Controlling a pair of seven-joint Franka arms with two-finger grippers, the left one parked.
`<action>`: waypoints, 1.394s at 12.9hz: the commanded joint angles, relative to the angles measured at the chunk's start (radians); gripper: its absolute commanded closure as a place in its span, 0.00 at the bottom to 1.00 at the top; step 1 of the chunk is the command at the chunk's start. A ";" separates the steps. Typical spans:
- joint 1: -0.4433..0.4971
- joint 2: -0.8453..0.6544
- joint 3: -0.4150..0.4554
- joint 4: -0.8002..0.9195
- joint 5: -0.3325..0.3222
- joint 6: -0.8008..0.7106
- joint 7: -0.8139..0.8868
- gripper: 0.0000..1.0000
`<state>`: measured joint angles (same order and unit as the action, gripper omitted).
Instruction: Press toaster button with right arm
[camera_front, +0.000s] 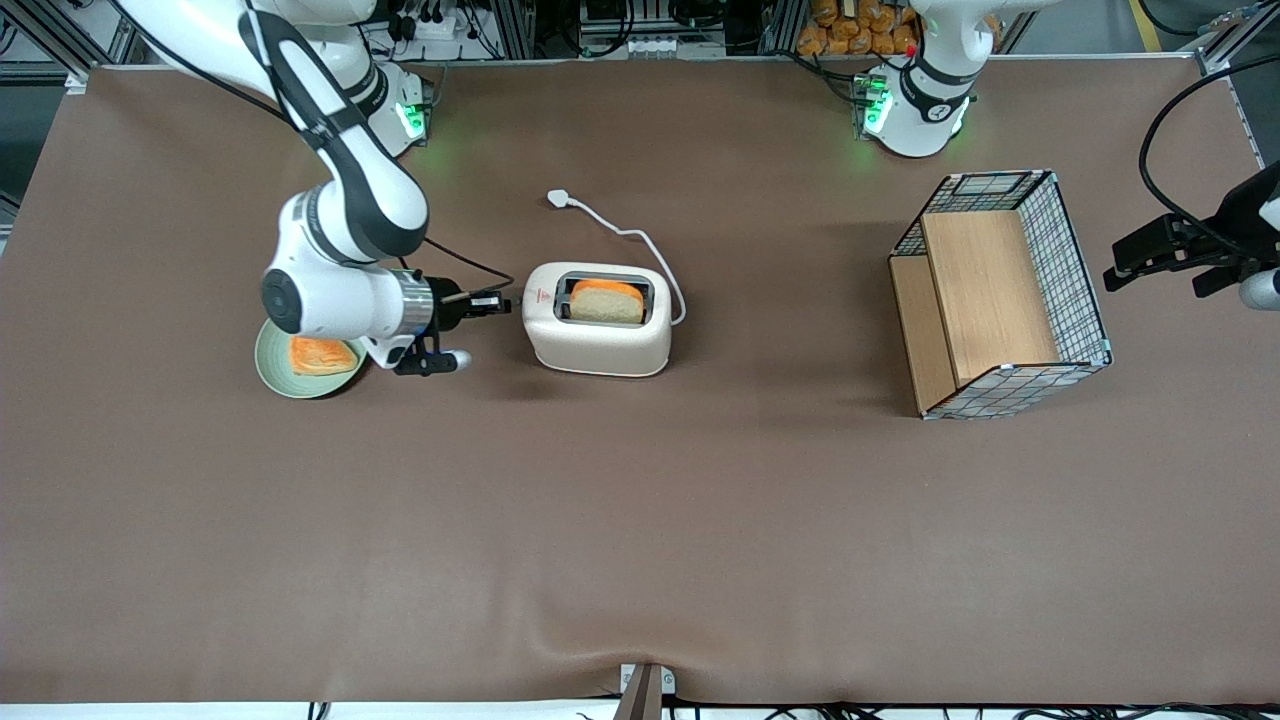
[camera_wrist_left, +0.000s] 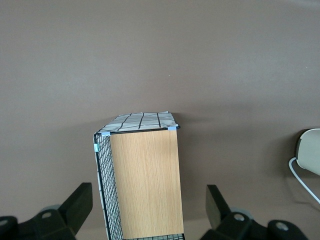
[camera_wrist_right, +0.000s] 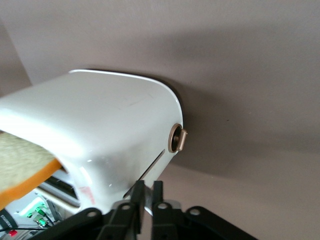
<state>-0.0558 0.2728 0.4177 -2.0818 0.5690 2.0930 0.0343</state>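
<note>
I am holding my gripper (camera_front: 503, 304) left of centre in the front frame, fingers (camera_wrist_right: 139, 196) pinched together on nothing, at the end of the toaster (camera_front: 598, 320), which is standing at mid-frame. A bread slice (camera_front: 606, 301) is sitting in its slot. A green plate (camera_front: 300, 375) under my wrist is carrying a pastry (camera_front: 322, 354). The wire basket (camera_front: 1002, 292) at right is lying tipped over.

The toaster button is hidden by the hand (camera_wrist_right: 146, 192), and the toaster (camera_wrist_right: 100, 130) is cut off at the right wrist frame's edge.
</note>
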 joint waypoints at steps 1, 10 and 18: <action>-0.007 -0.044 -0.046 0.017 -0.023 -0.033 -0.002 0.00; 0.022 -0.096 -0.264 0.267 -0.311 -0.212 -0.001 0.00; 0.053 -0.187 -0.457 0.440 -0.431 -0.379 -0.116 0.00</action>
<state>-0.0183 0.1267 0.0068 -1.6526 0.1601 1.7469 -0.0549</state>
